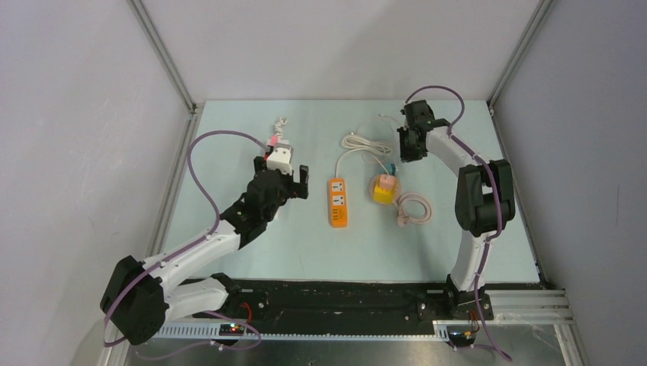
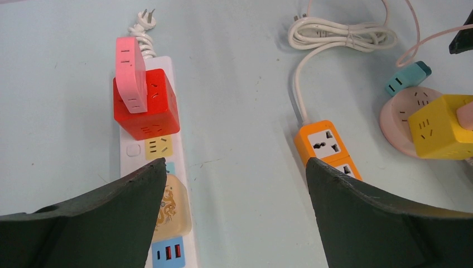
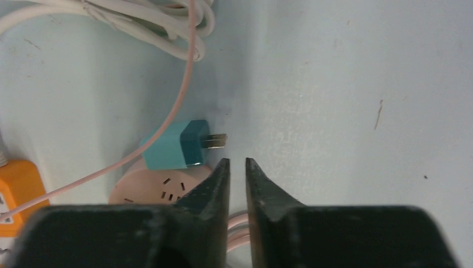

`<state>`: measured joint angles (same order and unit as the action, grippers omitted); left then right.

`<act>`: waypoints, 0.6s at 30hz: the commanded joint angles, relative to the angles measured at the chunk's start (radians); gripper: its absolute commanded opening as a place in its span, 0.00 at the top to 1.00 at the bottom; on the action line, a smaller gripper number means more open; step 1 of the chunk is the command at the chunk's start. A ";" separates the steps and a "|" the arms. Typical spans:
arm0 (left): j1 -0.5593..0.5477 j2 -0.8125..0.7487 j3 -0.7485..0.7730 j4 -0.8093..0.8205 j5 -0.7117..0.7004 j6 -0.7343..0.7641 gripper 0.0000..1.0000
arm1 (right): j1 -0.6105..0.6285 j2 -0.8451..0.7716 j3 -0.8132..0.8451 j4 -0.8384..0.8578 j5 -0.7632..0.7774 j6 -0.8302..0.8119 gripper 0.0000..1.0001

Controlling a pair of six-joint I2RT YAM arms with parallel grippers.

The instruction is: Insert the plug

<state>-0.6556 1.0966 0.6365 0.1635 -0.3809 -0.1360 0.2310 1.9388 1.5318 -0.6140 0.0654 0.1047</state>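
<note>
From above, the left claw [image 1: 292, 180] stands spread wide, with an orange power strip [image 1: 338, 202] off to its right. The right claw [image 1: 407, 152] hangs close by the teal plug [image 1: 390, 167].

Left wrist: that claw [image 2: 235, 164] gapes empty, a white power strip [image 2: 131, 151] ahead of its left finger.

Right wrist: the right claw [image 3: 235, 166] is slightly open on nothing, the teal plug [image 3: 178, 145] just ahead-left of its tips.

No words, brands or numbers are showing legibly on anything. A cream block [image 2: 172, 205] sitting on the white power strip [image 2: 129, 162] is carrying a gold ornamental mark, partly hidden and too blurred to read.
</note>
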 commanded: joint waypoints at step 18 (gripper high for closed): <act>0.005 0.037 0.080 -0.019 -0.023 -0.021 0.02 | 0.075 0.149 0.135 -0.060 -0.041 -0.008 0.34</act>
<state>-0.6548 1.1282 0.6685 0.1410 -0.3824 -0.1501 0.3065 2.0666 1.6272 -0.6476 -0.0082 0.0967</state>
